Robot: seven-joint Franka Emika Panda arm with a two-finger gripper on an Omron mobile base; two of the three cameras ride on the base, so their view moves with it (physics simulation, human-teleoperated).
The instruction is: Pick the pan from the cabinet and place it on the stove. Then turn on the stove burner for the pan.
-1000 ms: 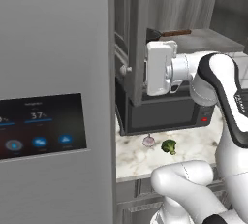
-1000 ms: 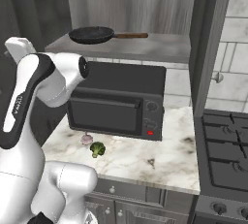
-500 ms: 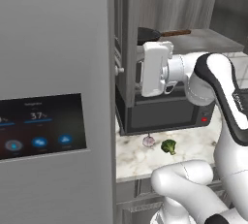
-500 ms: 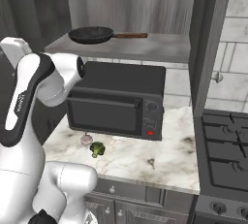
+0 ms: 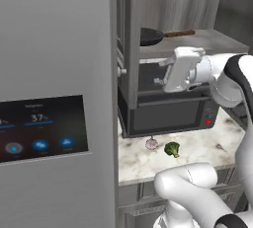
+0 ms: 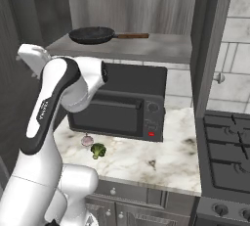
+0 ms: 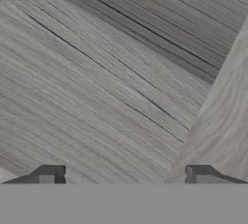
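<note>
The black pan (image 5: pixel 148 36) (image 6: pixel 93 35) lies on the shelf of the open grey cabinet (image 6: pixel 146 49), its wooden handle pointing right. My gripper (image 5: pixel 162 72) (image 6: pixel 20 58) hangs open and empty below the shelf's front edge, in front of the oven's top left corner and left of the pan. In the hand view the gripper (image 7: pixel 124 177) faces grey wood grain close up, with nothing between its fingertips (image 7: pixel 48 173). The stove (image 6: pixel 227 134) shows at the far right with dark grates. I cannot make out the stove burner among them.
A black countertop oven (image 6: pixel 122 103) stands on the marble counter (image 6: pixel 166 154) under the shelf. Broccoli (image 6: pixel 98 150) and a small pale bulb (image 6: pixel 87 140) lie before it. Open cabinet doors (image 5: pixel 129 39) (image 6: pixel 214 44) flank the shelf. The steel fridge (image 5: pixel 54 98) stands on the left.
The hand has shifted to the right and turned a little, staying below the shelf. The pan has not moved.
</note>
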